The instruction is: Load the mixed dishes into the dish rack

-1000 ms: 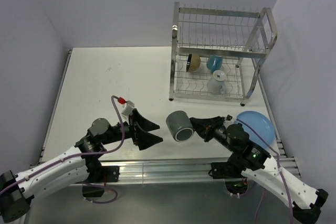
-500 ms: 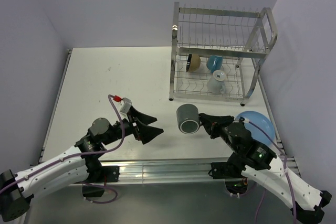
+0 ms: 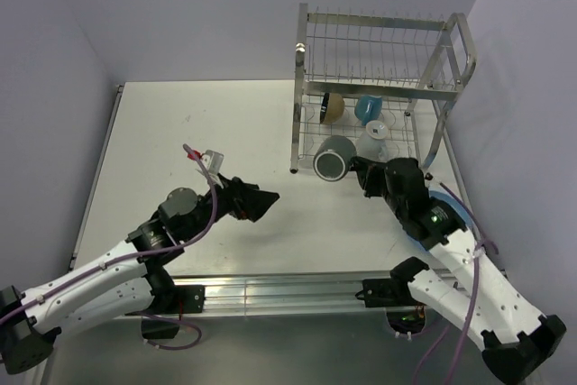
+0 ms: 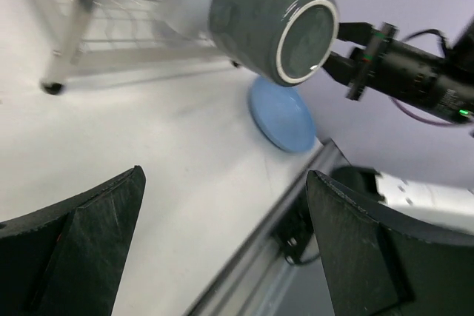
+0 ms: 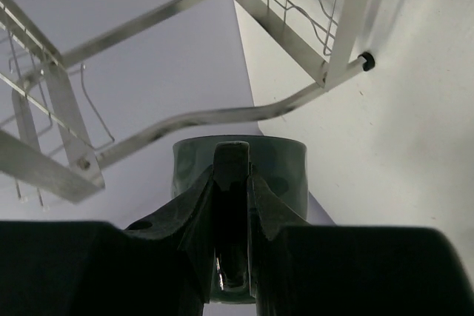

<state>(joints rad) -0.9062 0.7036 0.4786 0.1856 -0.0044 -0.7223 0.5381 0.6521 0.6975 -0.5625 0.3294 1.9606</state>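
Observation:
My right gripper (image 3: 362,171) is shut on the handle of the dark grey mug (image 3: 333,158), held on its side in the air at the front of the dish rack (image 3: 379,87); it also shows in the right wrist view (image 5: 240,172) and the left wrist view (image 4: 272,21). In the rack's lower tier sit the small tan bowl (image 3: 332,107), the light blue mug (image 3: 367,108) and the white mug (image 3: 374,140). The light blue plate (image 3: 451,207) lies on the table behind my right arm. My left gripper (image 3: 261,203) is open and empty over the table's middle.
The rack's upper tier (image 3: 374,50) holds nothing. Its steel front rail and foot (image 5: 362,60) are close above the held mug in the right wrist view. The table's near metal edge (image 3: 288,288) runs by the arm bases.
My right gripper has carried the dark grey mug up and back from the near table to the rack's front. My left gripper has swung a little forward, still open.

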